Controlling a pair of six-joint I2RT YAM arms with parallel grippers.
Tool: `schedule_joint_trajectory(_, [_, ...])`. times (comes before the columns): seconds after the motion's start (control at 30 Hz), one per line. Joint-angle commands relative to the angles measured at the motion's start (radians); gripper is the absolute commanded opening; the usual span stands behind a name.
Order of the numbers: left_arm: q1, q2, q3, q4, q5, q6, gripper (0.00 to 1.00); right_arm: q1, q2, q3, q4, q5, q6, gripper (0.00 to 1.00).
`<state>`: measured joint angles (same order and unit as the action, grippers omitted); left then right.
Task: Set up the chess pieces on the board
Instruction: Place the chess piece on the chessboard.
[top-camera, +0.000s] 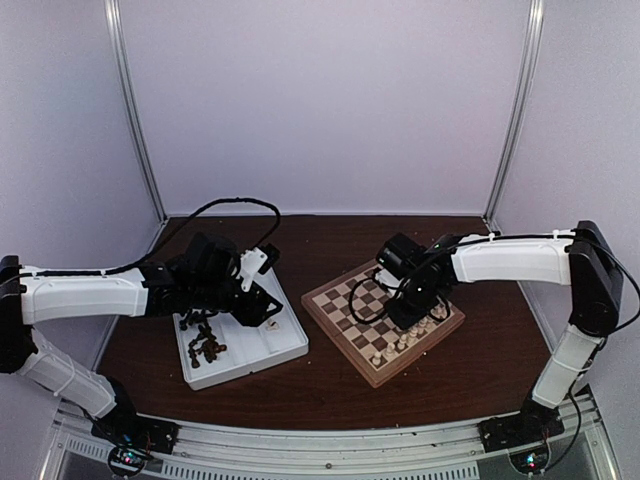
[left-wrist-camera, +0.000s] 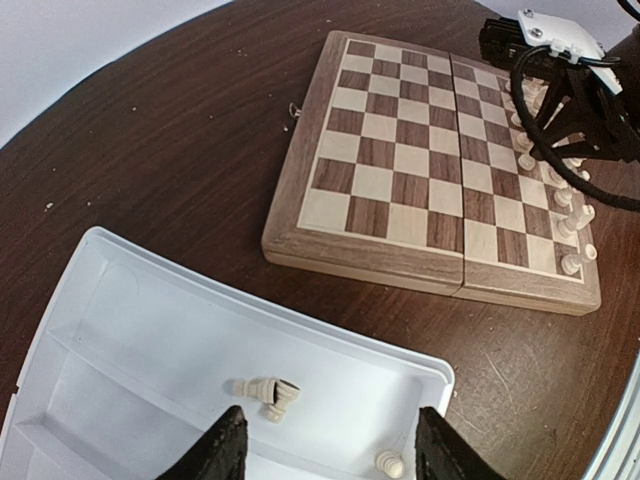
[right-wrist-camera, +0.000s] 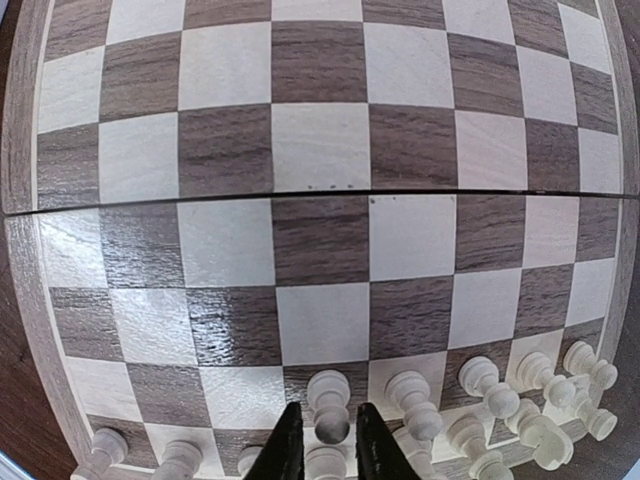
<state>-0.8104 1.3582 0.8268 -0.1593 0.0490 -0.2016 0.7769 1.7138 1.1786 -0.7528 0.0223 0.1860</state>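
The board (top-camera: 340, 298) lies right of centre, with a row of cream-white chess pieces (top-camera: 405, 340) along its near right edge. My right gripper (right-wrist-camera: 328, 414) hangs low over that row, its jaws narrowly open on either side of a white pawn (right-wrist-camera: 330, 395) standing on a dark square. My left gripper (left-wrist-camera: 330, 442) is half open and empty over the tray's white-piece compartment. Two white pieces (left-wrist-camera: 265, 390) lie there on their sides, and another (left-wrist-camera: 390, 463) lies near the corner. Dark brown pieces (top-camera: 205, 340) lie heaped in the tray's left compartment.
The white three-compartment tray (top-camera: 262, 350) sits left of the board on the dark brown table. The board (left-wrist-camera: 400, 180) shows beyond the tray in the left wrist view, its far squares bare. White walls and metal frame posts enclose the table.
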Motion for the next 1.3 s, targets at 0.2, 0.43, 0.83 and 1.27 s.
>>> schedule_joint_trajectory(0.2, [0.006, -0.004, 0.016, 0.021, 0.003, 0.007, 0.57, -0.005, 0.025, 0.030, -0.003, 0.006, -0.005, 0.19])
schedule_joint_trajectory(0.43, [0.006, -0.002, 0.015, 0.022, 0.005, 0.007, 0.57, -0.006, 0.023, 0.024, -0.006, 0.007, -0.003, 0.16])
schedule_joint_trajectory(0.83, [0.006, -0.007, 0.015, 0.022, 0.008, 0.005, 0.57, -0.005, 0.007, 0.012, -0.016, 0.005, -0.001, 0.12])
schedule_joint_trajectory(1.27, [0.005, -0.005, 0.016, 0.025, 0.014, 0.004, 0.57, -0.006, -0.001, 0.007, -0.028, 0.005, -0.002, 0.12])
